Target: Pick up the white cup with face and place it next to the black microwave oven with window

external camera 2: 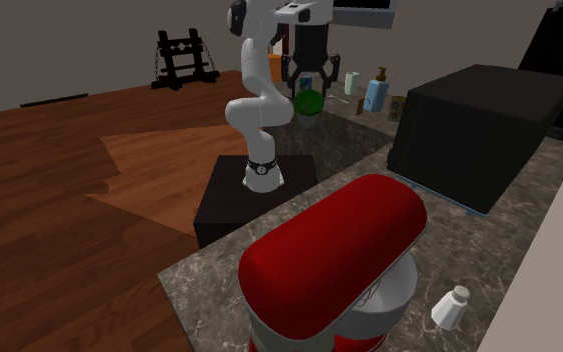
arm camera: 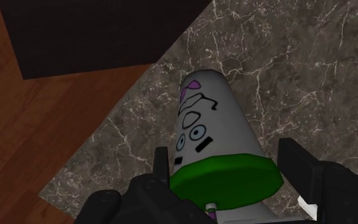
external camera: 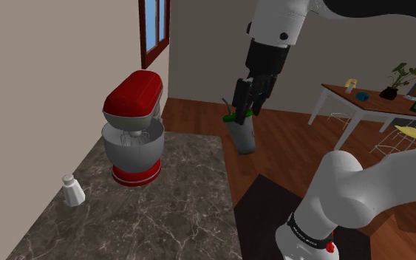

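The white cup (arm camera: 210, 130) has a cartoon face, purple markings and a green rim (arm camera: 225, 179). My gripper (arm camera: 227, 168) is shut on it at the rim, one black finger (arm camera: 162, 167) on each side. In the shoulder view the gripper (external camera: 244, 109) holds the cup (external camera: 243, 137) in the air past the counter's edge, tilted slightly. In the second exterior view the gripper (external camera 2: 309, 88) carries the cup (external camera 2: 309, 104) above the far end of the counter. The black microwave (external camera 2: 479, 130) stands on the counter to that view's right of the cup.
A red stand mixer (external camera: 134, 125) and a small white shaker (external camera: 72, 190) sit on the marble counter (external camera: 184, 214). Bottles (external camera 2: 374, 95) stand beside the microwave. My black stand (external camera 2: 254, 200) is on the wooden floor. A table (external camera: 376, 103) stands far off.
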You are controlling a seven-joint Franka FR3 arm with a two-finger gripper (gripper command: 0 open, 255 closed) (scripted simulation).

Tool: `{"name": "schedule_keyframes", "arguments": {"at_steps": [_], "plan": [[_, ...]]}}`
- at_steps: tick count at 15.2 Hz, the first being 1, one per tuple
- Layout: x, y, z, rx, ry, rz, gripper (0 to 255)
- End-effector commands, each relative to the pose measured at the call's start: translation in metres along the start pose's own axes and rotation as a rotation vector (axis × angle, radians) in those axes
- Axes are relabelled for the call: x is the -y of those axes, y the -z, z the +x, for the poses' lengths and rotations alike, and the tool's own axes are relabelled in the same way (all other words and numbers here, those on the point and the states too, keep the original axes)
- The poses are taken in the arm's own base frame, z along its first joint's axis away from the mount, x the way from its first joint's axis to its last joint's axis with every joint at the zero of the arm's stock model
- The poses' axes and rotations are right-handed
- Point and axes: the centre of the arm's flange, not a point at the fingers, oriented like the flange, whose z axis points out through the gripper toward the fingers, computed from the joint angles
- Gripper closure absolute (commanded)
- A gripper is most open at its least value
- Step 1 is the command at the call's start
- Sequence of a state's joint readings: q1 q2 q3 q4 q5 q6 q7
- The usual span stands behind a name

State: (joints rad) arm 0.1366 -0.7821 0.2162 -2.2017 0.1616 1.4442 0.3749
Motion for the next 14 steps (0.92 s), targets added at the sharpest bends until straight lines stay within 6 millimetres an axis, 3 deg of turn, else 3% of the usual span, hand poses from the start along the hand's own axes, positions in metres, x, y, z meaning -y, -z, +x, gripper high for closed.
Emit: {"name": "schedule_keyframes", "arguments": {"at_steps": [1,14], "plan": [[-0.001,0.011,0.001,0.0,0.0,0.0,255],[0.0,0.08,0.001,0.0,0.0,0.0,255]]}}
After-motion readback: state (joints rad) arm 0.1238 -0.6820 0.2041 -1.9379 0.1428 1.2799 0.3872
